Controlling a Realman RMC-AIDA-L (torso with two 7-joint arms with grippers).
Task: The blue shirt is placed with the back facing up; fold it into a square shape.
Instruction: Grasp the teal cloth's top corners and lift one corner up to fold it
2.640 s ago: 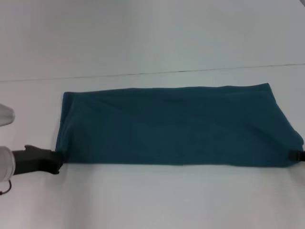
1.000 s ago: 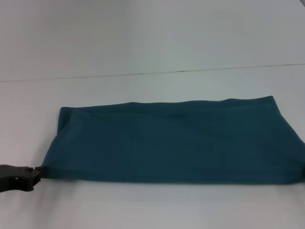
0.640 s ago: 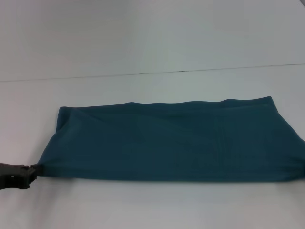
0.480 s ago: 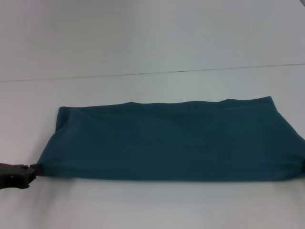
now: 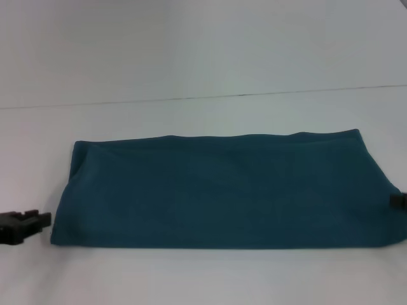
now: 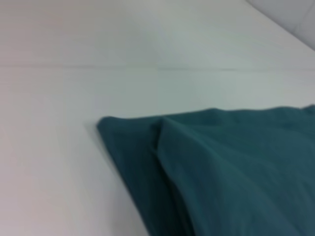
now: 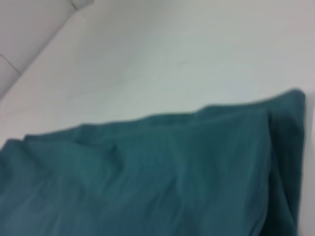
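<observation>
Lying flat, the blue shirt (image 5: 222, 190) runs left-right; left gripper (image 5: 28, 223) open beside it, right gripper (image 5: 399, 201) unclear.

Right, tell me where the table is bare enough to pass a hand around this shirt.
The table is bare in a strip between the blue shirt and the near edge, and in a wider band beyond its far edge. The ends are tighter: the left gripper sits just off the shirt's left near corner, apart from it, and the right gripper is at its right end.

Blue shirt (image 5: 222, 190), folded into long flat band, lying crosswise
</observation>
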